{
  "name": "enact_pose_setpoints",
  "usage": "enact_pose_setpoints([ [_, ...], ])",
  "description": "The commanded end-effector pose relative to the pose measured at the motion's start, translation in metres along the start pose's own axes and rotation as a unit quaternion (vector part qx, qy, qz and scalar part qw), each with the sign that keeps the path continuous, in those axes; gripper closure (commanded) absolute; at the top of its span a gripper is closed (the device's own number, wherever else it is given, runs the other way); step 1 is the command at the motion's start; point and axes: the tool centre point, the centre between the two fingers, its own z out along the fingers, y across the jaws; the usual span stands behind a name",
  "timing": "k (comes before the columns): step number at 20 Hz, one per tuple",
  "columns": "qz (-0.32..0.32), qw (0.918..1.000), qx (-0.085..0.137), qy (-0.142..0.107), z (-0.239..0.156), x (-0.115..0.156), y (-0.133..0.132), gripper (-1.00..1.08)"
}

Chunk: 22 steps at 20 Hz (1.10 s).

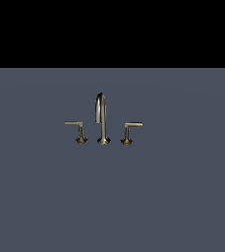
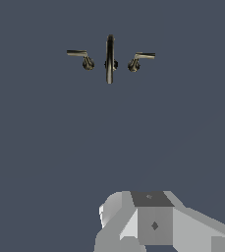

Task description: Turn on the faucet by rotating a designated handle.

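Exterior view, faucet (image 1: 102, 120): a three-piece brass-grey set standing upright on a flat slate-blue surface (image 1: 182, 197).
Exterior view, spout (image 1: 101, 118): the landmark, tall and arched, in the middle of the set.
Exterior view, handle (image 1: 130, 132): just beside the spout on the exterior view's right; its post stands upright, and its thin bar runs level, pointing away from the spout.
Exterior view, count: one spout, two levers; the other lever (image 1: 77, 131) mirrors it on the spout's far side.
Exterior view, claw: not in sight.
Wrist view, handle (image 2: 139, 59): beside the spout (image 2: 109, 59), bar pointing away from it.
Wrist view, claw: only a grey-white housing (image 2: 153, 224) shows, well apart from the handle; open or closed, I cannot tell.
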Motion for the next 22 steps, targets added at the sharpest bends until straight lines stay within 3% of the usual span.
enact_pose_setpoints([
  [1, 0.019, 0.9998, 0.000, 0.000, 0.009, 0.008, -0.004, 1.08],
  [11, 0.132, 0.9912, 0.003, 0.000, 0.062, 0.057, -0.024, 1.08],
  [22, 0.268, 0.9633, 0.005, 0.001, 0.126, 0.122, -0.032, 1.08],
])
